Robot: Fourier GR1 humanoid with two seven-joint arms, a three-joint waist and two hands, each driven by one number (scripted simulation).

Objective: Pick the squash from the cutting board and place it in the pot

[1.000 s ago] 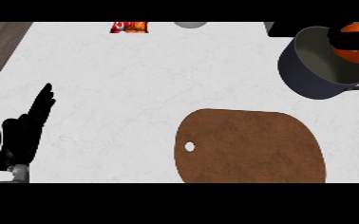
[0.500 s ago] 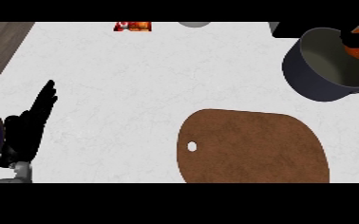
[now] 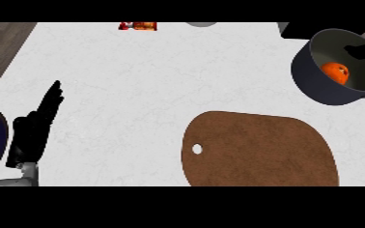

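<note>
Sitting in pot (image 3: 314, 79): squash (image 3: 335, 71); board (image 3: 260, 149) bare; left hand (image 3: 35, 128) fingers straight, resting

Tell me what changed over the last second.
The right hand, which held the orange squash over the pot at the view's right, has let it go and still shows over the pot; the squash now lies inside the pot. The left hand rested open at the left edge throughout. The cutting board stayed bare.
</note>
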